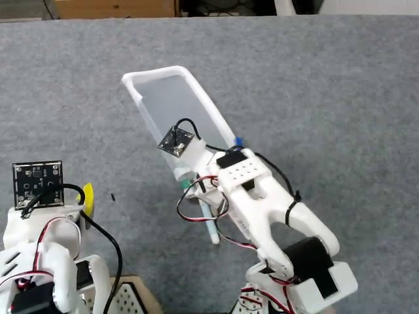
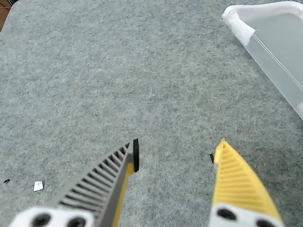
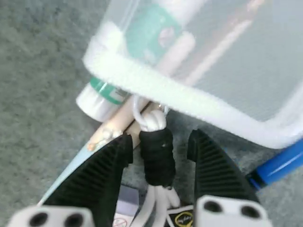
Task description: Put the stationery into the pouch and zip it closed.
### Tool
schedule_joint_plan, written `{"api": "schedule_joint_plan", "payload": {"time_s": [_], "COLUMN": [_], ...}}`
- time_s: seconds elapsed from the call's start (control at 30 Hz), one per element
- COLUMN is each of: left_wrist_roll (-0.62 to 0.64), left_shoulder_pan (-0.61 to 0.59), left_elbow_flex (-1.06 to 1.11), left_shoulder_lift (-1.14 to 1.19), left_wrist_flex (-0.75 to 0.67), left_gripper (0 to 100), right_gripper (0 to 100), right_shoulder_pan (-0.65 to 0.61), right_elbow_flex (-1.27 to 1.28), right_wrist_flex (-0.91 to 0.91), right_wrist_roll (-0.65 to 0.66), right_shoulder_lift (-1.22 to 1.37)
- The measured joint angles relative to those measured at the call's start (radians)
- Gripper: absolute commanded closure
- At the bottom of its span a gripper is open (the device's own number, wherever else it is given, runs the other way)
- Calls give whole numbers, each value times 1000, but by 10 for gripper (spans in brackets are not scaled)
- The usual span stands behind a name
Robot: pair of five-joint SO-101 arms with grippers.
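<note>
Both grippers were open: left gripper (image 2: 175, 151) over the mat (image 2: 94, 71), right gripper (image 3: 160, 139) straddling the zip pull (image 3: 158, 158) at the pouch (image 3: 180, 101) mouth, stationery (image 3: 102, 99) poking out, so it likely needed pushing in before a square pinch.

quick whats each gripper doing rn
Left gripper: open, holding nothing.
Right gripper: open, black zipper pull between its jaws, apparently not clamped.
</note>
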Motion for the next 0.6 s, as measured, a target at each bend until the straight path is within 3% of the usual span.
{"api": "schedule_joint_plan", "payload": {"time_s": [0.37,0.6], "left_wrist_roll": [0,2], "left_shoulder_pan": [0,0], "left_elbow_flex": [40,57], "left_shoulder_lift": [0,0], "left_wrist_flex": [0,0], "left_gripper": [725,725], "right_gripper": [809,930], "right_shoulder_pan": [-2,-2], "right_elbow_flex": [-15,2], "right_wrist_flex": [-11,-9], "right_wrist_roll": [2,2], "right_shoulder_lift": [28,-18]}}
